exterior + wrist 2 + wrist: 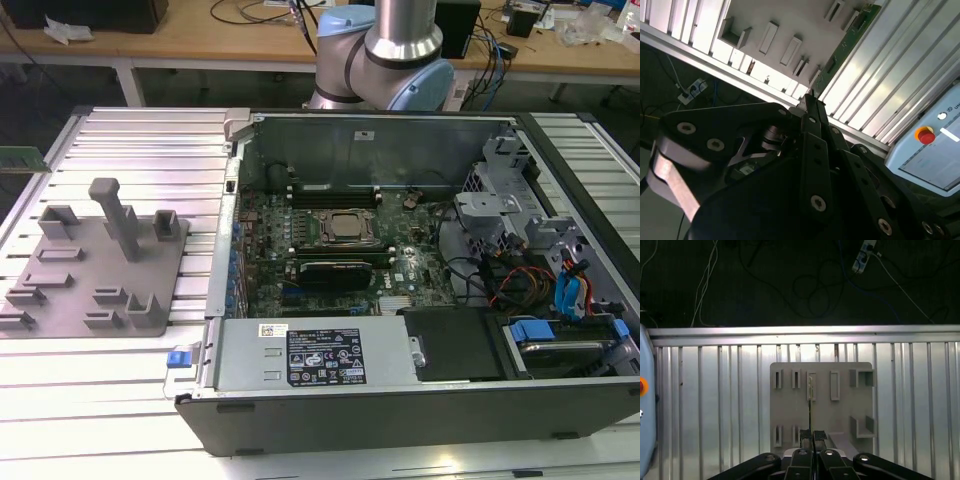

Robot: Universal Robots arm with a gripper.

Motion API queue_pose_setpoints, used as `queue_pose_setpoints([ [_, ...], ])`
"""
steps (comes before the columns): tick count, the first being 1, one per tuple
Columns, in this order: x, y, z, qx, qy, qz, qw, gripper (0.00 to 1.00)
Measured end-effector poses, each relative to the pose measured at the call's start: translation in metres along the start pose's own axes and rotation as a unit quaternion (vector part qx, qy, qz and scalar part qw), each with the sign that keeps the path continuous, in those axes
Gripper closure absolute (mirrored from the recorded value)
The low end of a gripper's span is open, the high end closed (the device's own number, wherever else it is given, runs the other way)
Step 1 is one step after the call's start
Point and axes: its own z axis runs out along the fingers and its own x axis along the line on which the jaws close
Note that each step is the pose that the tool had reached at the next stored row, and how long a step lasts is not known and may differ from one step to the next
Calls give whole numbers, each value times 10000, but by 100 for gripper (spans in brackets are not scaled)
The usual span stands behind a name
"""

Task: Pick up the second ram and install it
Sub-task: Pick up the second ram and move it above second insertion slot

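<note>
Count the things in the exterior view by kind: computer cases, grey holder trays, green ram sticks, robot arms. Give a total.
open computer case: 1
grey holder tray: 1
green ram stick: 1
robot arm: 1
Total: 4

A ribbed aluminium worktop (pixel 120 150) of pale slats catches bright overhead light. Behind it, in the exterior view, runs a wooden bench (pixel 200 40) strewn with cables (pixel 250 12). Beyond the worktop's edge, the dark floor (pixel 765 285) carries loose wires (pixel 810 285) and a power strip (pixel 863 257).
</note>
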Motion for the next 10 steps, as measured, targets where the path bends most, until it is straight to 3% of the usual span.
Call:
queue_pose_setpoints([
  [3,-1,-11,-4,-2,2,1,10000,91],
  [10,-3,-164,-8,0,0,0,10000,91],
])
